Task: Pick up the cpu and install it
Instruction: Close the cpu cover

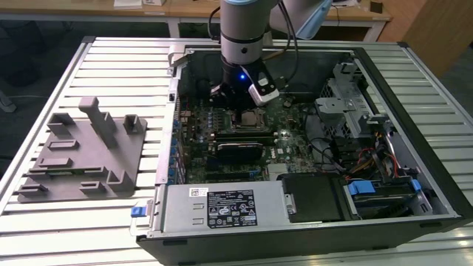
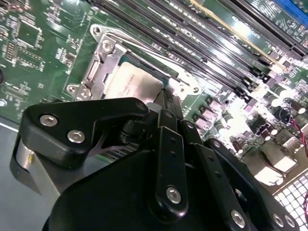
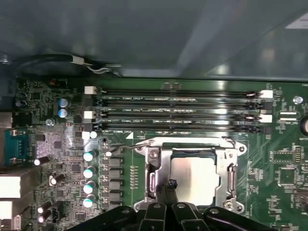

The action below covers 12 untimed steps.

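I've got the pincer (image 3: 171, 186) low over the motherboard, its jaws drawn together to a narrow tip with nothing visibly clamped between them. The cpu (image 3: 195, 178) lies flat in the socket frame (image 3: 192, 144), directly beneath and just ahead of that tip, which looks to be touching the chip's near edge. I read this as the seating stage. To do it well I want the chip dead level, square to the frame, with no sideways shove and only the lightest pressure, since a skewed chip could harm the contacts below.

In the first wrist view I'm looking straight down, so I can check the chip's edges against the frame, with the memory slots (image 3: 178, 110) beyond it. The second wrist view comes in at a slant and gives me the tip's height over the silvery plate. The exterior view adds the arm (image 1: 242, 33) reaching down into the open computer case (image 1: 414, 166), and the grey fixture tray (image 1: 81, 160) well away from the pincer.
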Each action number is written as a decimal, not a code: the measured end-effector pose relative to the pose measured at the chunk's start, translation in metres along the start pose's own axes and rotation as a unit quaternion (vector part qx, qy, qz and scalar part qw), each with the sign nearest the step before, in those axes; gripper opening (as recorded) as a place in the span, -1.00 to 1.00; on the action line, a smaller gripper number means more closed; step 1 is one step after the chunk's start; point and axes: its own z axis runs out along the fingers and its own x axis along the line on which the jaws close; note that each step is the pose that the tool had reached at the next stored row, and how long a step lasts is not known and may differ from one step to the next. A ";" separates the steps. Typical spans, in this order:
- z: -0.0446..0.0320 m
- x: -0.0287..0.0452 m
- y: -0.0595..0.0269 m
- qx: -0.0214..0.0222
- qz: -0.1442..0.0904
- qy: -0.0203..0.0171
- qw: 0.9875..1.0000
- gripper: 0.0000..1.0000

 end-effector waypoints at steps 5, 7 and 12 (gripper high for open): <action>0.0017 0.0030 0.0000 0.000 0.000 0.000 1.000 -0.79; 0.0029 0.0032 0.0001 0.000 0.000 0.000 1.000 -0.79; 0.0044 0.0033 0.0004 0.000 0.000 0.000 1.000 -0.79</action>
